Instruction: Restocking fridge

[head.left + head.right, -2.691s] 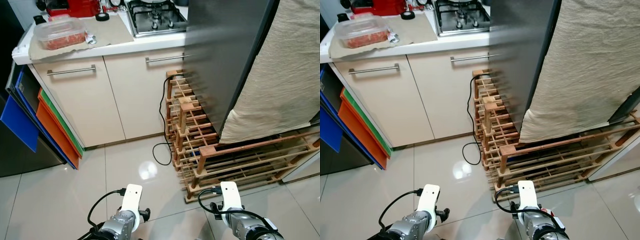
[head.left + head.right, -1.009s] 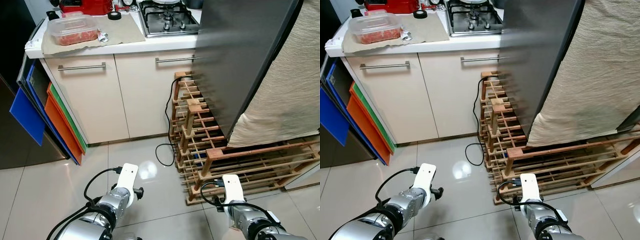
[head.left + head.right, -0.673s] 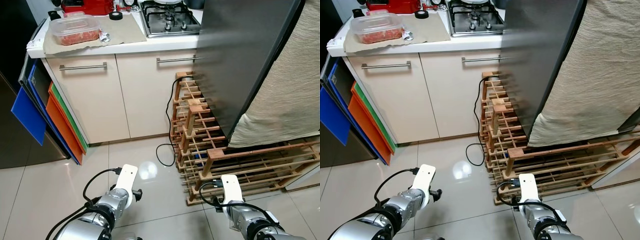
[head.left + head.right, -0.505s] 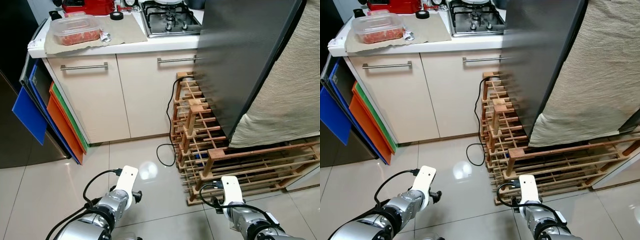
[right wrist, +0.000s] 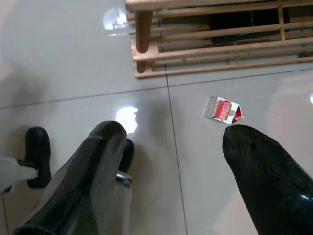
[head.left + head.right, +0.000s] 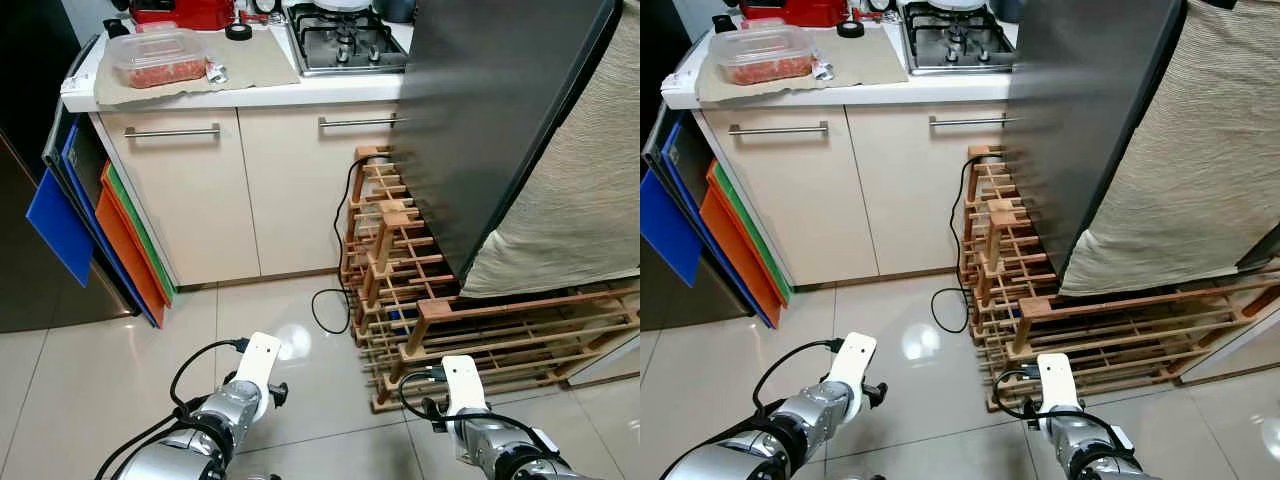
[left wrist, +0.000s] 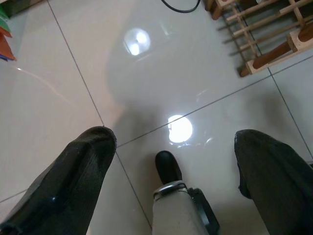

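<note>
The fridge [image 6: 480,120] shows as a tall dark grey side panel at the right, with a beige cloth [image 6: 580,200] hanging beside it. A clear lidded container of red food [image 6: 160,58] sits on the counter [image 6: 300,92] at the far left. Both arms hang low over the tiled floor. My left gripper [image 7: 173,139] is open with nothing between its fingers, and bare tile lies below it. My right gripper [image 5: 175,132] is open too. A small red and white carton [image 5: 223,109] lies on the floor by its fingertip.
A wooden slatted rack [image 6: 400,290] stands on the floor against the fridge's foot, with a black cable [image 6: 330,300] looping beside it. Blue, orange and green boards [image 6: 100,230] lean on the cabinet's left end. A gas hob [image 6: 345,40] is set in the counter.
The whole picture has shifted slightly right, so the camera has moved. Both arms hang as before, and nothing was taken or let go.
</note>
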Available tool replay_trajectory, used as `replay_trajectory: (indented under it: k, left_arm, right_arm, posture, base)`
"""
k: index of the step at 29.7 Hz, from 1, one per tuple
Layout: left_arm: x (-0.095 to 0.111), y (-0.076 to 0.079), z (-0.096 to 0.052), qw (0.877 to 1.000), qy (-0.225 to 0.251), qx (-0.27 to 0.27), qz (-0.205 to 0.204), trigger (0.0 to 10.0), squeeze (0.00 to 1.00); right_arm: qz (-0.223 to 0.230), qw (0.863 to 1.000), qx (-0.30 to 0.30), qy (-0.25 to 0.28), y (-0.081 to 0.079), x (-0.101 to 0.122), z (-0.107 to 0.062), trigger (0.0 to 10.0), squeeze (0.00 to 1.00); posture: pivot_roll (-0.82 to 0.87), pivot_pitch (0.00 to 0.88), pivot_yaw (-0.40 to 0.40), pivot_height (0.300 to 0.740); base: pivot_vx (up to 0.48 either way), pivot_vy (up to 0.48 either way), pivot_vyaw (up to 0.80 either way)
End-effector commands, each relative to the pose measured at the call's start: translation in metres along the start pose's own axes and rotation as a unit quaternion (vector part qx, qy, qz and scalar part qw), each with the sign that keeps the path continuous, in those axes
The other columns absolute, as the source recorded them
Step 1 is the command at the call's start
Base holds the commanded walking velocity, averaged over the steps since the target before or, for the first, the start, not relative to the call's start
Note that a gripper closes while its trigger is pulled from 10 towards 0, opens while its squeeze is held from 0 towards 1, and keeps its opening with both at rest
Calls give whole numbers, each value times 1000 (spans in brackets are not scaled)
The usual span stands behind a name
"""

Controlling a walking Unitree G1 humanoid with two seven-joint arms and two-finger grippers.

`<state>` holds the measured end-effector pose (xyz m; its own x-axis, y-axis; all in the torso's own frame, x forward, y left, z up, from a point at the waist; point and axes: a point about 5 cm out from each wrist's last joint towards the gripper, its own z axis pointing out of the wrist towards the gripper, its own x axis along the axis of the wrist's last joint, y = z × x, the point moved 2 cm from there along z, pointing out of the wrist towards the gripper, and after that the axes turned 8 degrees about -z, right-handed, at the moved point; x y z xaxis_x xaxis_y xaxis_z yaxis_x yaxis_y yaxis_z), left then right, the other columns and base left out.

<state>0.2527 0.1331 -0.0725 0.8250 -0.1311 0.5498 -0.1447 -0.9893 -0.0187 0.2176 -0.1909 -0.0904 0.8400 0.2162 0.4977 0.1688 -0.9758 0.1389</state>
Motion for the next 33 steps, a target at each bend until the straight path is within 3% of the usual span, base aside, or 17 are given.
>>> replay_trajectory:
  k: [1, 25, 33]
  left_arm:
    - [-6, 2, 0, 1000, -7, -3, 3, 10000, 0]
    - [0, 1, 0, 1000, 0, -7, 23, 10000, 0]
    - [-6, -15, -1, 1000, -5, 22, 0, 10000, 0]
  right_arm:
    - [-7, 1000, 1, -1, 2, 0, 0, 10000, 0]
    - [14, 1000, -2, 5, -4, 2, 0, 10000, 0]
    - [8, 1000, -2, 0, -6, 0, 0, 10000, 0]
  posture:
    - [134, 0, -63, 740]
    - [107, 0, -17, 740]
    - [119, 0, -32, 740]
  base:
    - [0, 0, 0]
    - [0, 0, 0]
    - [0, 0, 0]
